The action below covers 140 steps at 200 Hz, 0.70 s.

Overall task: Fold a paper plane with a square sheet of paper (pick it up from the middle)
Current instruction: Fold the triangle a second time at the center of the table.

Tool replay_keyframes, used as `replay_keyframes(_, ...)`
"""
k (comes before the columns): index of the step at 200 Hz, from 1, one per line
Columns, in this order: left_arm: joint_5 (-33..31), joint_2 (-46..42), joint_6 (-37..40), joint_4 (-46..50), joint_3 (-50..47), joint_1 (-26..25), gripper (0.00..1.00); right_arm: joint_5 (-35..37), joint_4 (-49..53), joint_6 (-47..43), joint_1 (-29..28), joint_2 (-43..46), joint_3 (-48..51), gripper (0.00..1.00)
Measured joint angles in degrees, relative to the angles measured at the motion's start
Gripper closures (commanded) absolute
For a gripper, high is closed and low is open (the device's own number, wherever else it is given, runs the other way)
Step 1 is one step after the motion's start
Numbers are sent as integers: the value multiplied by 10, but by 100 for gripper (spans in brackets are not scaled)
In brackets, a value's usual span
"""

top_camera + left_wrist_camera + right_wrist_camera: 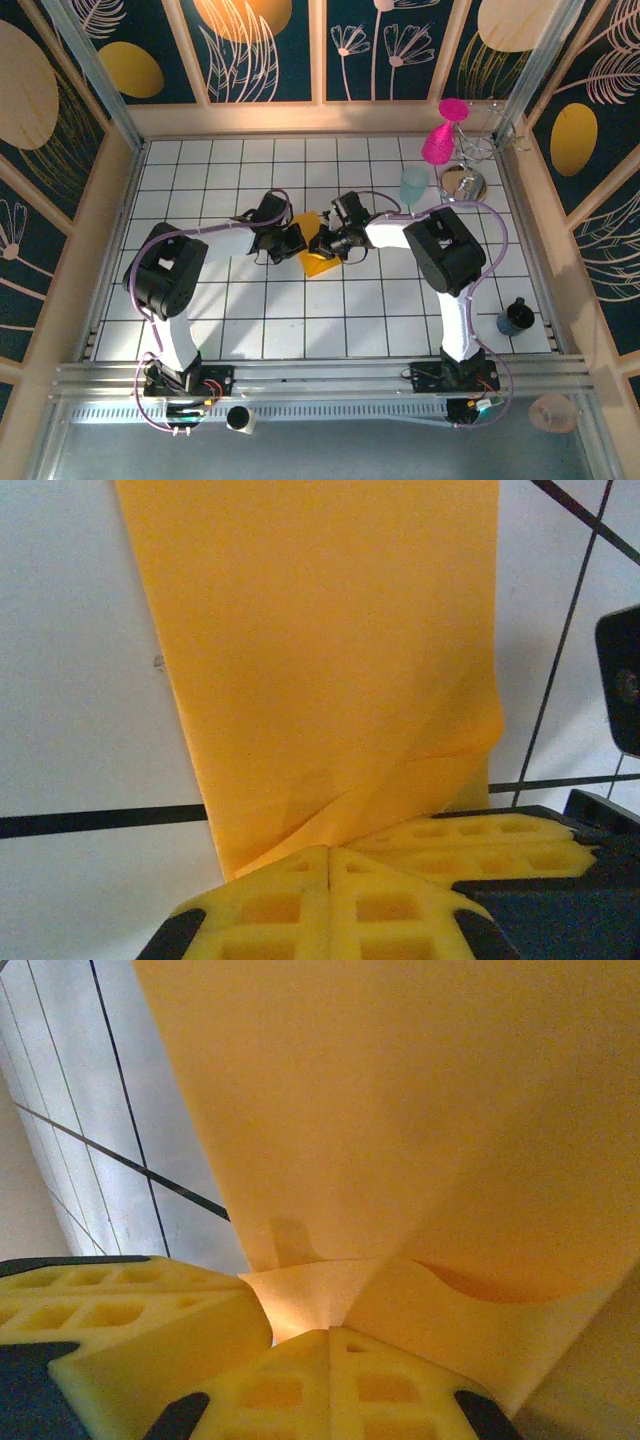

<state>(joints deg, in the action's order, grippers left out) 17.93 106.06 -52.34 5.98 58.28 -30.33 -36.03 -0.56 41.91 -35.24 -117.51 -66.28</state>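
Observation:
The orange-yellow square sheet of paper (318,258) lies mid-table between the two grippers, raised where they meet. In the left wrist view the paper (320,660) runs away from me and puckers into a crease at my left gripper (330,850), whose yellow fingers are shut on its near edge. The right gripper's yellow fingers (480,842) sit right beside them. In the right wrist view the sheet (400,1110) rises steeply in front of my right gripper (330,1332), which is shut on a folded bit of its edge, with a left finger (130,1310) close by. From above, the left gripper (297,240) and right gripper (324,244) nearly touch.
A pale teal cup (414,184), a pink cone-shaped thing (441,138) and a shiny round object (464,184) stand at the back right. A dark blue cup (516,318) sits at the right edge. Wooden walls (110,200) enclose the white tiled table (250,310).

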Motion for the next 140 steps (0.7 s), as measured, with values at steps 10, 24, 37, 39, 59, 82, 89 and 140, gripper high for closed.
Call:
replay_keyframes(10, -3, 3, 0, 4, 0, 0, 100, 0, 0, 0, 0, 0, 0, 99)
replay_keyframes(24, -6, 10, 0, 11, 0, 0, 100, -1, -1, 0, 1, 0, 0, 99)
replay_keyframes(37, -9, 11, 2, 11, 0, 0, 100, -2, -3, 0, 2, 0, 0, 99)
replay_keyframes(39, -9, 11, 3, 11, 0, 0, 100, -2, -3, 0, 2, 0, 0, 99)
replay_keyframes(59, -13, 11, 7, 12, 0, 0, 100, -3, -5, -1, 4, 3, 1, 98)
replay_keyframes(82, -18, 11, 12, 16, 3, -1, 100, 0, -5, -14, 11, 19, 2, 98)
replay_keyframes(89, -19, 11, 13, 17, 3, -1, 100, 3, -5, -19, 14, 24, 2, 98)
replay_keyframes(140, -21, 14, 22, 29, 11, -1, 100, 22, 2, -61, 36, 26, -5, 98)
